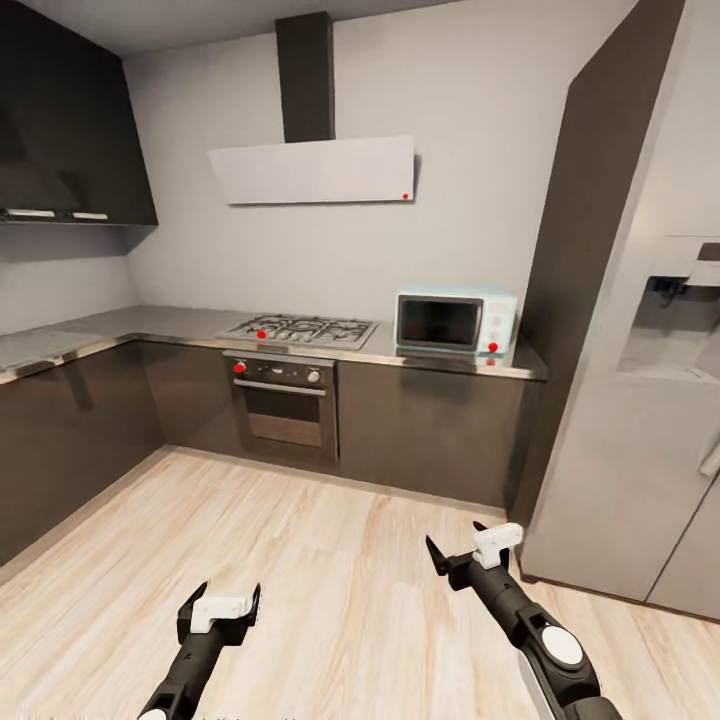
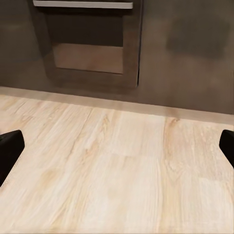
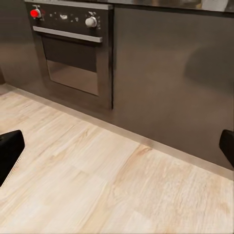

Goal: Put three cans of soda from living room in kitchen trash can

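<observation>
Pale blue microwave (image 1: 455, 322), dark grey cabinets (image 1: 430, 430)

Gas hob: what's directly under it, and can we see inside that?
Under the gas hob sits the built-in oven, set in dark cabinets. Its door is shut; the glass shows only a dim reflection, so the interior is hidden.

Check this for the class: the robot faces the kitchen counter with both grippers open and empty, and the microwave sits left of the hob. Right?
Not quite. In the head view the microwave sits right of the hob, not left. The rest holds: left gripper and right gripper are open and empty.
</observation>
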